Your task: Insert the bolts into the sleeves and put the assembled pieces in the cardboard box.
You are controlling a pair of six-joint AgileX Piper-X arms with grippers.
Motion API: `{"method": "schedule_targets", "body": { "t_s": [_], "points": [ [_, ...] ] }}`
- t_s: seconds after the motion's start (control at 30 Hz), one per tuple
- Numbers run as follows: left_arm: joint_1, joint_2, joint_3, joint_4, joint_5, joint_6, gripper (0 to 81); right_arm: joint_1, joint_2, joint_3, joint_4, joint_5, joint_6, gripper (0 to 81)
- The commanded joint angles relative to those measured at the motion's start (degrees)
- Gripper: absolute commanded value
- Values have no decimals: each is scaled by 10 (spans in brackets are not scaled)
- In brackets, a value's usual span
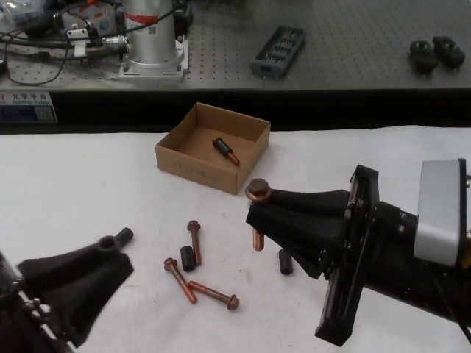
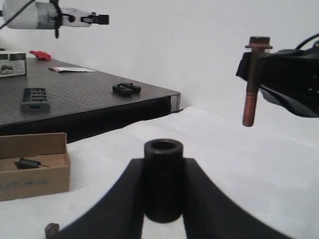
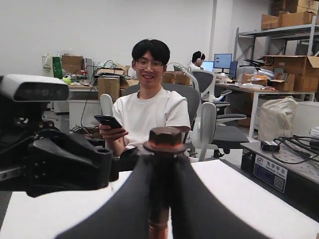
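One copper bolt (image 1: 257, 193) is gripped by the right pincer (image 1: 257, 215), held upright with its hexagonal head above the closed fingers and its threaded shank hanging below them, clear of the cloth. In the right wrist view the same copper bolt (image 3: 163, 139) is seen clamped between the two dark fingers of the right pincer (image 3: 162, 174).

A black sleeve (image 1: 121, 236) is clamped in the left pincer (image 1: 110, 246) at the near left of the tabletop (image 1: 88, 184), well apart from the held bolt. In the left wrist view the black sleeve (image 2: 163, 194) stands upright in the left pincer (image 2: 163, 169) with its bore open upward, and the copper bolt (image 2: 251, 82) is seen farther off, not touching it.

Three loose bolts (image 1: 180, 279) are scattered on the white cloth between the two arms, and a loose sleeve (image 1: 188, 257) lies among them. A second loose sleeve (image 1: 285, 261) lies close under the right pincer.

Beyond these, the cardboard box (image 1: 176, 158) sits open on the cloth, and one assembled piece (image 1: 226, 150) lies on its floor. A perforated metal plate (image 1: 353, 59) is seen behind the cloth.
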Motion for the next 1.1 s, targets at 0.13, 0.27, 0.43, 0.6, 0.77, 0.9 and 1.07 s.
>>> {"method": "schedule_targets", "body": {
  "t_s": [0.13, 0.27, 0.43, 0.6, 0.77, 0.9, 1.07],
  "points": [
    [-44, 172, -14, -174, 41, 6, 6, 1, -8, -2, -20, 0, 4, 61],
    [-64, 248, -29, -232, 41, 5, 6, 1, -1, -10, -17, 0, -13, 61],
    [-68, 304, -43, -235, 62, 22, 6, 1, 40, -31, -17, -31, -14, 61],
    [-68, 317, -49, -236, 96, 17, 6, 1, 84, -44, -18, -55, -14, 61],
    [-86, 317, -49, -233, 107, 18, 6, 4, 95, -44, -18, -82, -14, 61],
    [-102, 317, -49, -229, 107, 34, 6, 4, 95, -46, -18, -107, 0, 61],
    [-111, 317, -49, -229, 107, 38, 6, 4, 95, -46, -23, -120, 11, 61]
  ]
}}
